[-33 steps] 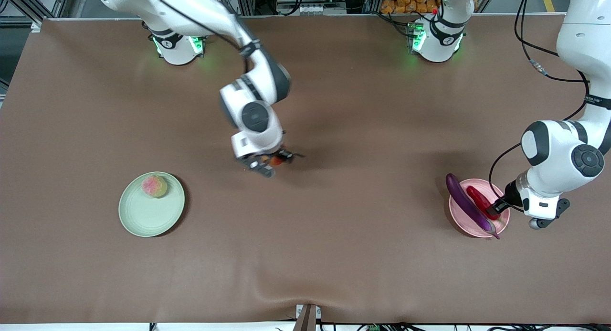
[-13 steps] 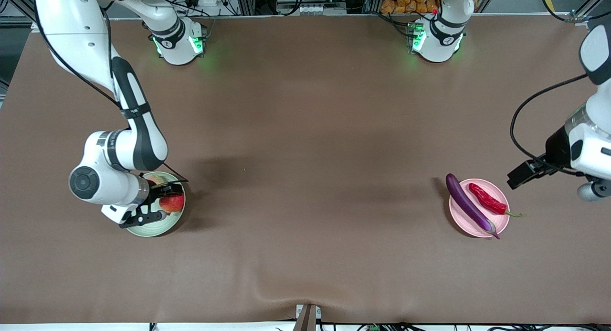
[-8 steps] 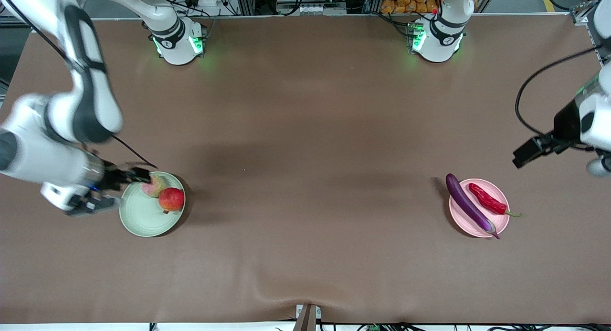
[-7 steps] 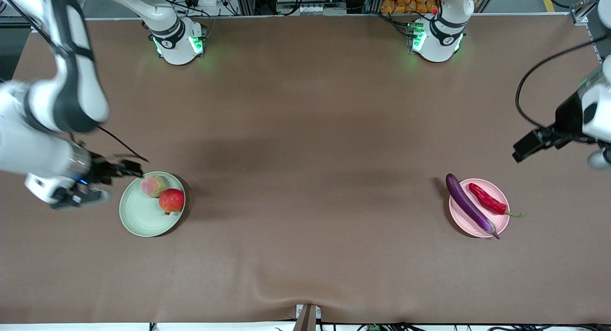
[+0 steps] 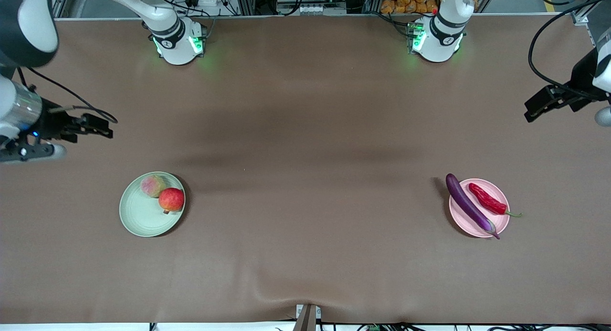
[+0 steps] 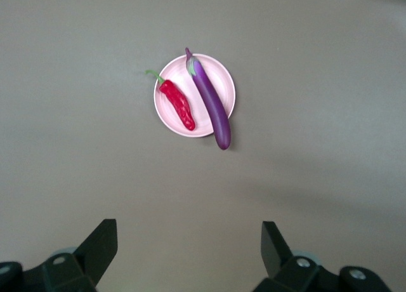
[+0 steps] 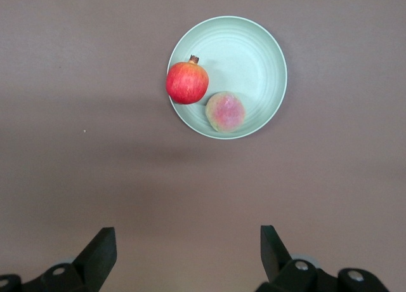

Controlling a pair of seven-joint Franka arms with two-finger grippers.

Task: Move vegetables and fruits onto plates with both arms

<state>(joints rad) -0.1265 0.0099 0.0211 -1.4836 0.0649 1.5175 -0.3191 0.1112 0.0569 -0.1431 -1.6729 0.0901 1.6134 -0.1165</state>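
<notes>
The pale green plate (image 5: 141, 218) holds the red fruit (image 5: 171, 199) and the fuzzy peach (image 5: 152, 186); they also show in the right wrist view as plate (image 7: 254, 51), red fruit (image 7: 187, 82) and peach (image 7: 224, 112). The pale pink plate (image 5: 496, 223) holds the purple eggplant (image 5: 468, 205) and the red chili pepper (image 5: 487, 198); the left wrist view shows plate (image 6: 216, 76), eggplant (image 6: 210, 101) and chili (image 6: 178, 105). My right gripper (image 5: 98, 126) is open, raised over bare table at its end. My left gripper (image 5: 537, 110) is open, raised over the table at its end.
The brown table cloth (image 5: 305, 178) has a raised wrinkle at its edge nearest the front camera. Both arm bases (image 5: 177, 42) (image 5: 437, 39) stand along the table's edge farthest from the front camera.
My right gripper let go of the red fruit on the green plate and rose away toward its end. My left gripper rose away from the pink plate.
</notes>
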